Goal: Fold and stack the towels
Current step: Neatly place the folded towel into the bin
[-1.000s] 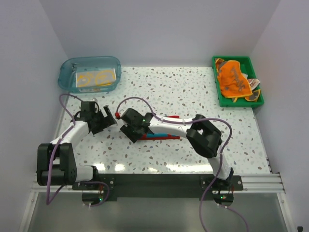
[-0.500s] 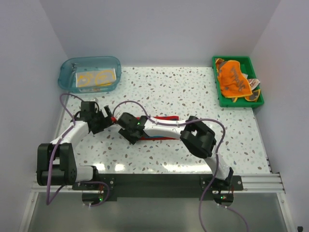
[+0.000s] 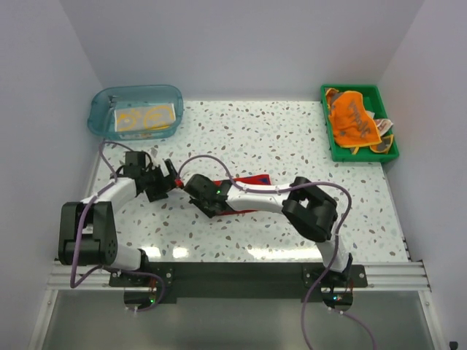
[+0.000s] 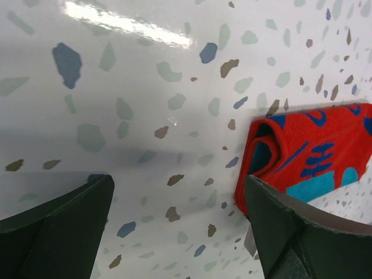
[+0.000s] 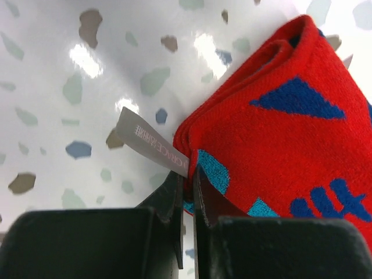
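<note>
A red towel (image 5: pixel 279 145) with blue and teal print lies folded on the table, partly under my right arm (image 3: pixel 248 179). My right gripper (image 5: pixel 187 174) is shut on its near edge, right beside the grey label (image 5: pixel 150 141). The left gripper (image 4: pixel 179 181) is open just off the towel's left corner (image 4: pixel 314 151), its right finger (image 4: pixel 273 221) raised clear of the cloth. From above, the two grippers sit close together left of centre, the left gripper (image 3: pixel 166 182) and the right gripper (image 3: pixel 195 191). A folded cream towel with yellow ducks (image 3: pixel 146 117) rests in the blue tub.
The clear blue tub (image 3: pixel 102 109) stands at the back left. A green tray (image 3: pixel 332 149) at the back right holds an orange towel (image 3: pixel 352 120) piled on other cloths. Purple cables loop over both arms.
My right gripper's jaws have closed on the red towel's edge. The left gripper has opened slightly wider and shifted a little toward the towel's corner.
</note>
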`<state>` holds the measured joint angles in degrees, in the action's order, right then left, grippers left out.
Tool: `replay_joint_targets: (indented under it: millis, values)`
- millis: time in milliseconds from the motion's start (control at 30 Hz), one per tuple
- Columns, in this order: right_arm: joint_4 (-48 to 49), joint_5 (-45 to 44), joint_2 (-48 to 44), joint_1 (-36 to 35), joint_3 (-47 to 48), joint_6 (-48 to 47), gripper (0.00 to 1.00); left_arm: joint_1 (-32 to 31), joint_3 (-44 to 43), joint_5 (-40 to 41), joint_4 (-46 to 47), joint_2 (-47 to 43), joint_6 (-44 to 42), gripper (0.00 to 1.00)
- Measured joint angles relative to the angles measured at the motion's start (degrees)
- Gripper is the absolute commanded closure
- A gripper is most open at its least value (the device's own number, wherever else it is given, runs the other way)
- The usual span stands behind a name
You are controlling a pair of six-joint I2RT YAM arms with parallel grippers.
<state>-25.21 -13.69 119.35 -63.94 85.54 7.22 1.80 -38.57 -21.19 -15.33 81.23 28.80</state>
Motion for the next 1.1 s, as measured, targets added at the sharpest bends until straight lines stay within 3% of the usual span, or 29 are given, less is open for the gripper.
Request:
replay_joint_targets:
  millis: [400, 667, 967, 1067, 1100]
  values:
    - [12.94, 6.01, -11.1, 3.41, -13.07, 6.73, 1.0, -11.37, 0.2, -7.65, 5.27, 2.51, 9.35, 0.0]
    - [18.95, 6.21, -13.11, 4.0, -16.68, 10.25, 1.0, -12.92, 2.64, -7.69, 10.01, 2.71, 15.72, 0.01]
    - [22.86, 7.3, -13.31, 4.0, -19.08, 12.48, 1.0, -15.98, 4.24, -7.32, 19.08, 5.75, 22.51, 0.23]
    - [23.47, 7.45, -13.31, 4.0, -19.32, 12.79, 1.0, -16.96, 4.48, -6.27, 21.33, 6.82, 23.98, 0.45]
    - [23.63, 7.48, -13.33, 4.02, -19.37, 12.87, 1.0, -17.18, 4.68, -5.7, 21.75, 7.19, 24.2, 0.64]
